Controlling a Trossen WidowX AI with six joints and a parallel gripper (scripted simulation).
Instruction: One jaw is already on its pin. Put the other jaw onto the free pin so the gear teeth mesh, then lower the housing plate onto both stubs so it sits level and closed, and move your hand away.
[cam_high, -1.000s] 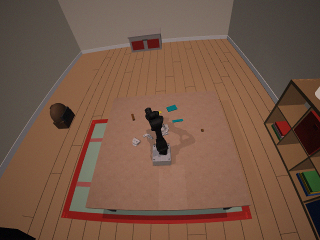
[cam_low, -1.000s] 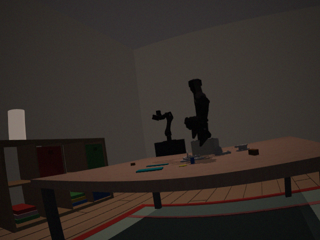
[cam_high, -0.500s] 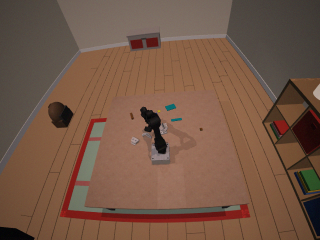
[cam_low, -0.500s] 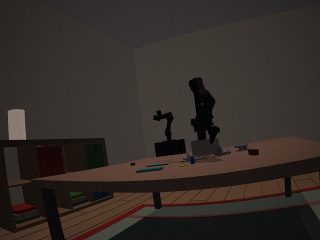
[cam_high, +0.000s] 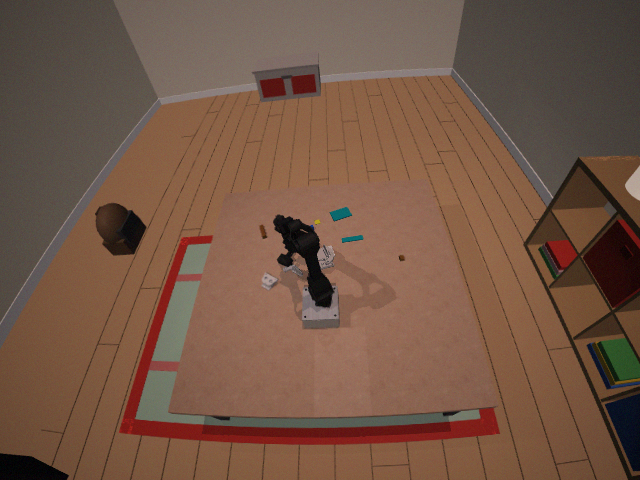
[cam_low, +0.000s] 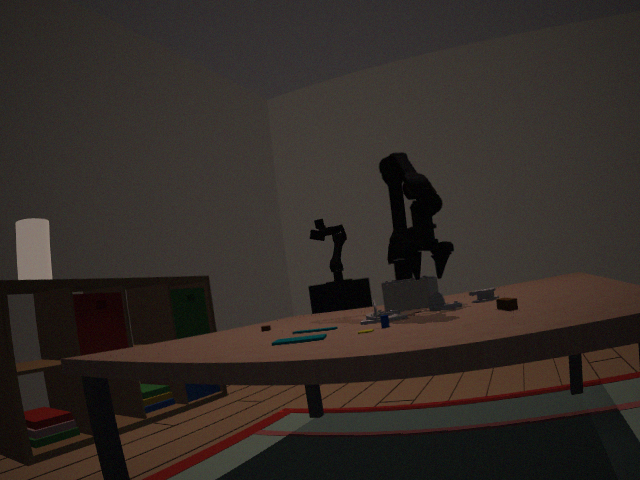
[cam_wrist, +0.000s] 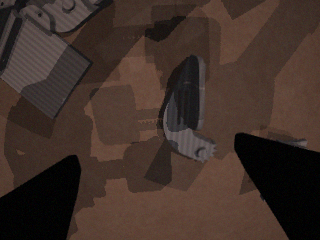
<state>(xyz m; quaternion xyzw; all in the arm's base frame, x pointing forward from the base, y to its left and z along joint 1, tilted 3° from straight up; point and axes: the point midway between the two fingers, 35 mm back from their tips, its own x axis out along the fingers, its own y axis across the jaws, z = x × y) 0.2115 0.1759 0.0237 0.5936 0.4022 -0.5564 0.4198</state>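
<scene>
The loose grey jaw (cam_high: 293, 270) (cam_low: 445, 304) (cam_wrist: 187, 144) lies on the table, its toothed end toward the lower right in the wrist view. My gripper (cam_low: 428, 274) (cam_wrist: 159, 152) is open and empty above it, with the jaw between and beyond the fingertips in the wrist view. The ridged grey base (cam_high: 328, 265) (cam_wrist: 35, 70) carries the other jaw and is cut off at the upper left of the wrist view; its pins and tooth positions are unclear. The pale housing plate (cam_high: 268, 281) (cam_low: 483, 295) lies separately, left of the loose jaw in the top view.
Two teal blocks (cam_high: 340, 213) (cam_high: 352, 238), a yellow piece (cam_high: 317, 221) (cam_low: 366, 331) and a blue piece (cam_low: 384, 321) lie beyond the base. A brown block (cam_high: 263, 231) (cam_low: 507, 303) lies left of the arm in the top view, and a small brown cube (cam_high: 401, 257) lies right.
</scene>
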